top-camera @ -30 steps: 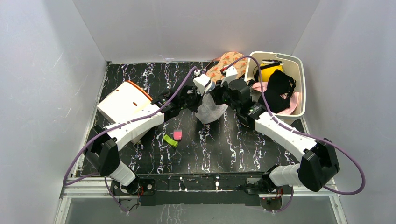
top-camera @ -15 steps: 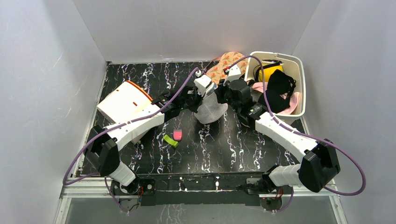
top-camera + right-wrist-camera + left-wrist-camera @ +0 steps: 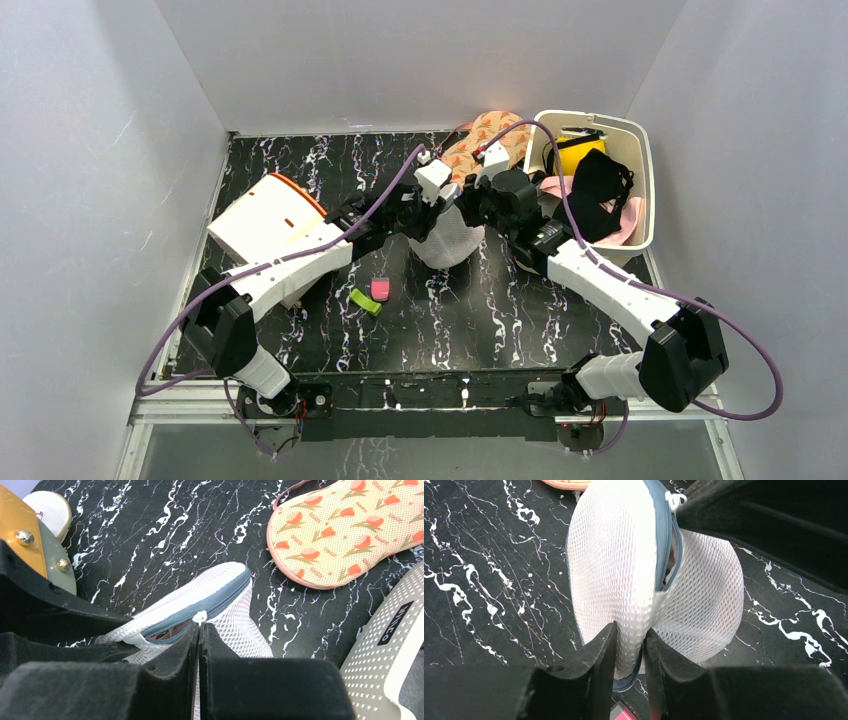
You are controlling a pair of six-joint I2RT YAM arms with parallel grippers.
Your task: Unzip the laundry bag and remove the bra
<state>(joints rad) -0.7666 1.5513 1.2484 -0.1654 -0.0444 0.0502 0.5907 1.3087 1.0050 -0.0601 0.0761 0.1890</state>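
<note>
1. While the left claw is nearly shut, pinching a fold of the bag, the right claw is pressed closed on the zip pull. The bag sits just ahead of both claws and between them, held up above the tabletop.
2. Just left of the right claw's tips the zip gapes a little. Something pinkish shows inside, perhaps the bra.
3. To do this step well, I would keep the left pinch firm as an anchor. The right claw should draw the pull away from it along the curved rim, so the mesh stays taut and does not bunch in the track.
4. Compared with a second ago, the top view shows the bag rounder between the claws, where it had drooped to a point. Both arms have barely shifted.
</note>
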